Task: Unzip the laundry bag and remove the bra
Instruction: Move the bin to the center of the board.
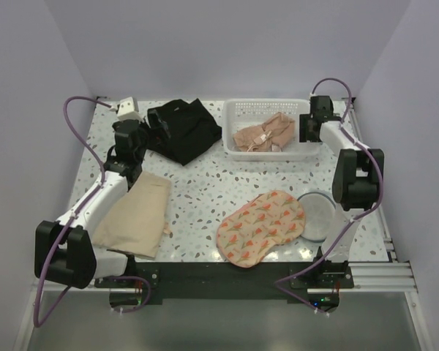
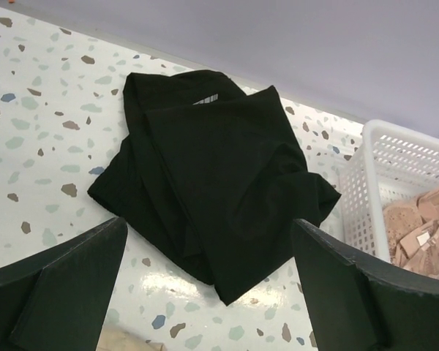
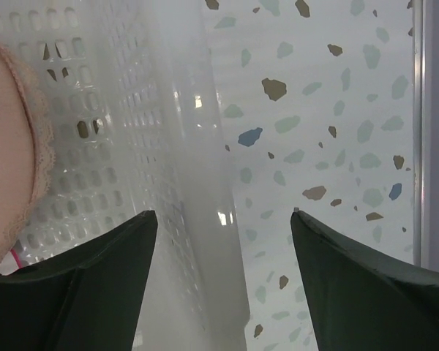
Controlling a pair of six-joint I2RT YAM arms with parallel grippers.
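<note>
The peach lace bra lies inside the white plastic basket at the back of the table. Its lace edge shows at the left of the right wrist view. My right gripper hangs open over the basket's right wall, which runs between the fingers of this gripper; nothing is held. A round grey mesh laundry bag with a white rim lies flat at the front right. My left gripper is open and empty, just in front of a black garment.
A floral fabric piece lies front centre and overlaps the mesh bag's left edge. A beige cloth lies under the left arm. The black garment sits left of the basket. Purple walls close in the table on three sides.
</note>
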